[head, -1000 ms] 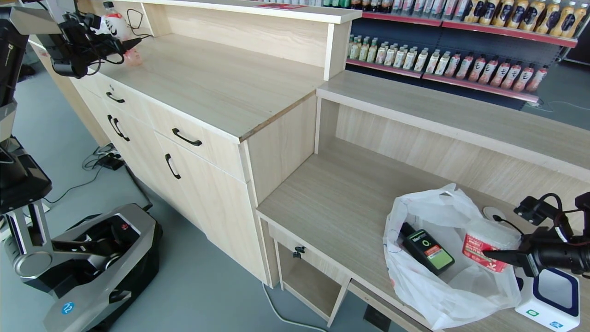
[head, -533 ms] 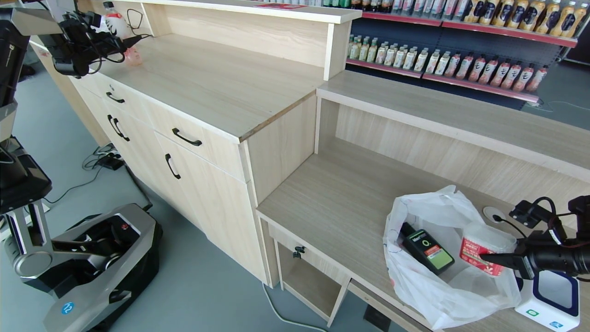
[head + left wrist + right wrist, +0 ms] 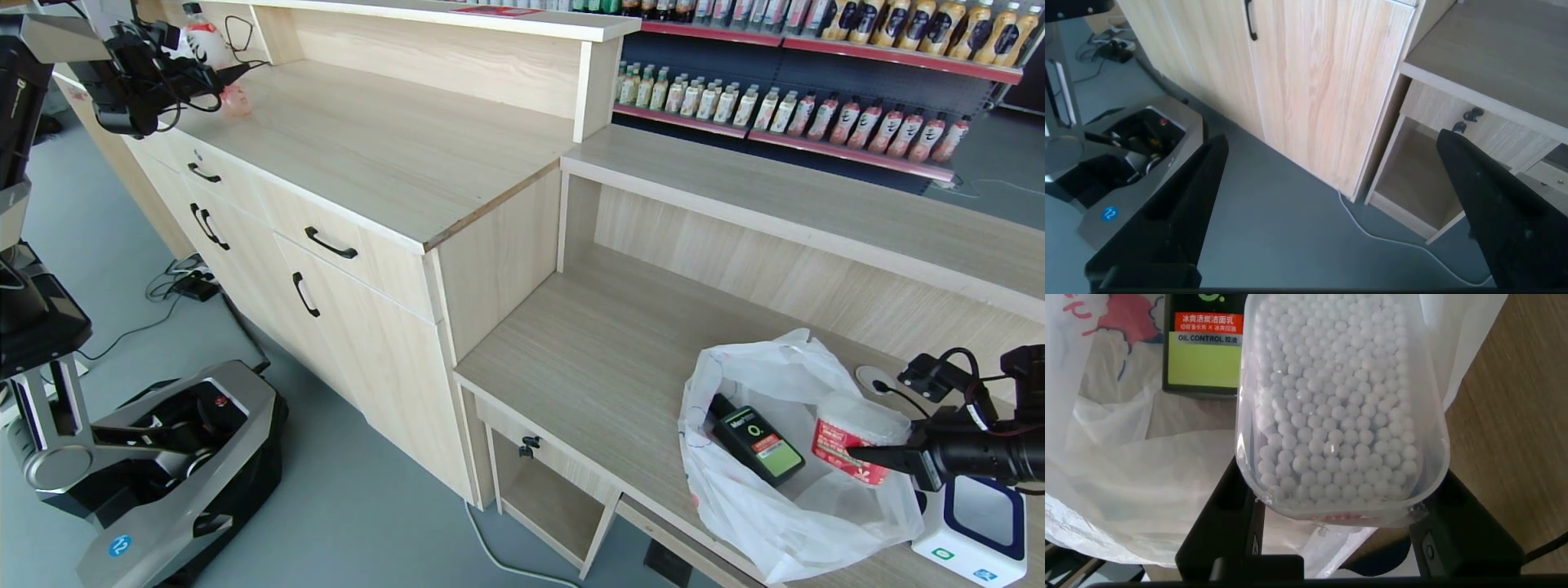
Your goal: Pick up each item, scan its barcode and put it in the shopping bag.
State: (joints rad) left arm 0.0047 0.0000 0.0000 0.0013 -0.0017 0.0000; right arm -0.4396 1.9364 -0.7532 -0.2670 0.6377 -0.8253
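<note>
Setting: pale wooden shop worktop point(image 3: 604, 359) bore white plastic shopping bag point(image 3: 784, 531).
Right pincer point(image 3: 867, 449): gripped clear, red-labelled tub of white cotton swabs point(image 3: 1339, 400) over bag's mouth.
Left pincer point(image 3: 1327, 196): gaped wide, empty.

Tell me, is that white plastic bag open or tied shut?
Open. The bag lies on the counter with its mouth spread wide; a dark tube shows inside, and the right gripper holds a tub above it.
</note>
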